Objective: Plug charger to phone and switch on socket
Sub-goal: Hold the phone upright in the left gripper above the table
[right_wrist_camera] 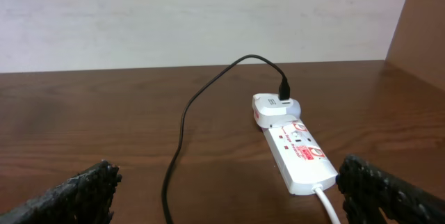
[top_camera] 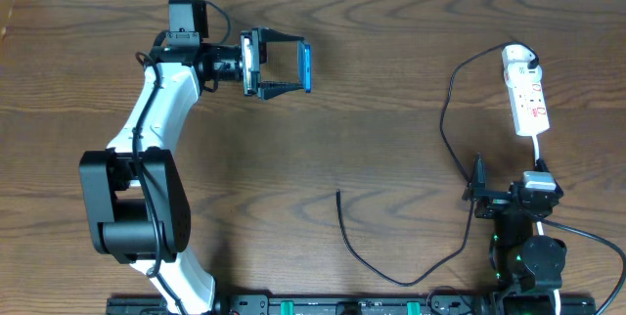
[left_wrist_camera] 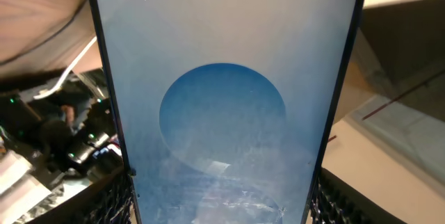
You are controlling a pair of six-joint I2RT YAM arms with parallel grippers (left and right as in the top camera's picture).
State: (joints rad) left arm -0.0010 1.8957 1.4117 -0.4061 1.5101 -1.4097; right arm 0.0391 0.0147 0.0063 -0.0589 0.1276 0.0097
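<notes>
- right gripper (top_camera: 479, 190) near right, just beyond its base, jaws spread wide, nothing between them; its black ridged fingers (right_wrist_camera: 76, 193) show at the two lower corners of the right wrist view
- long thin black charger cable (top_camera: 442, 121) lies on the brown wooden table (top_camera: 391, 41); its small black plug tip (top_camera: 338, 194) rests loose near centre, well apart from both grippers; from there the cable curves near and right, passes just left of the right gripper, then runs far and bends right
- white elongated power strip (top_camera: 531, 108) lies flat far right, red marks on top, white cord leaving its near end; switch position too small to tell
- white adapter plug (top_camera: 519, 58) is seated at the strip's far end, with the cable going into it
- left gripper (top_camera: 299, 67) far, left of centre, jaws closed on the slim blue-screened smartphone (top_camera: 306, 67), clamping its long black edges; phone is edge-on from overhead, its lit screen facing the left wrist camera, pale blue with a darker blue circle, well apart from the plug tip
</notes>
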